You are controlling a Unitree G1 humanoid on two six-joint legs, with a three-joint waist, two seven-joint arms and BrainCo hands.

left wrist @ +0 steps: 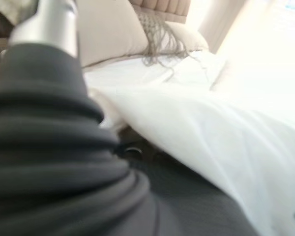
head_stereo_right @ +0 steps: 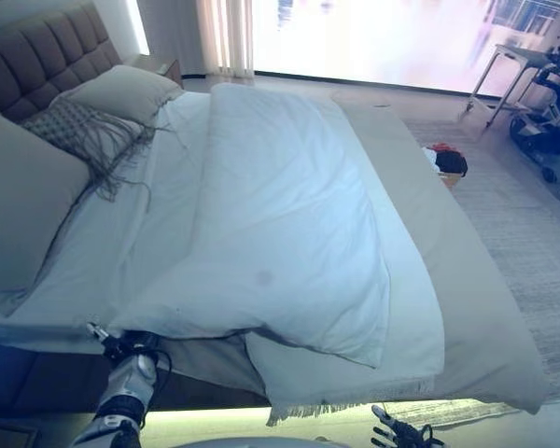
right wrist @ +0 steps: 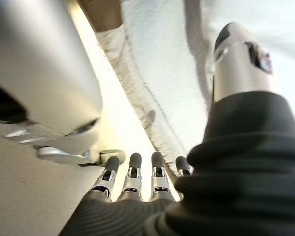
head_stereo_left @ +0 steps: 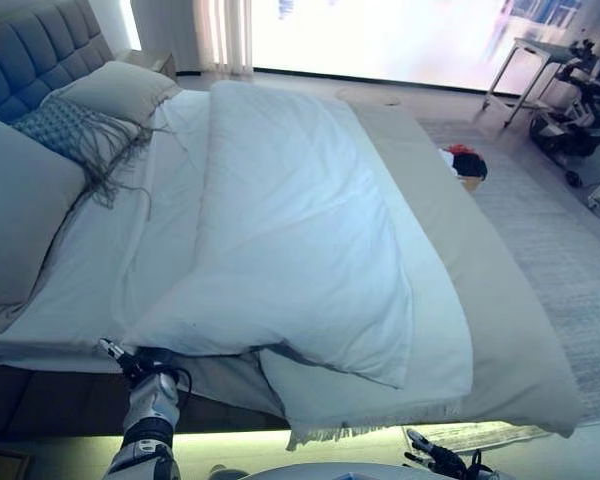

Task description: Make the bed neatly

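Note:
The bed (head_stereo_left: 510, 330) has a white duvet (head_stereo_left: 290, 220) lying askew, its near corner folded over towards the near edge. Under it a white blanket with a fringed edge (head_stereo_left: 380, 425) hangs over the near side; the fringe also shows in the right wrist view (right wrist: 137, 93). Beige pillows (head_stereo_left: 20, 210) and a grey fringed cushion (head_stereo_left: 75, 135) lie by the tufted headboard (head_stereo_left: 30, 50). My left hand (head_stereo_left: 138, 365) is at the near bed edge, right under the duvet's corner (left wrist: 187, 128). My right hand (head_stereo_left: 435, 460) is open and empty, low beside the fringe, its fingers (right wrist: 132, 177) straight.
A small heap of red and dark clothes (head_stereo_left: 467, 162) lies beyond the bed's foot end. A pale rug (head_stereo_left: 570, 260) covers the floor there. A metal-legged table (head_stereo_left: 528, 62) and dark equipment (head_stereo_left: 570, 125) stand at the far right. A nightstand (head_stereo_left: 152, 62) is beside the headboard.

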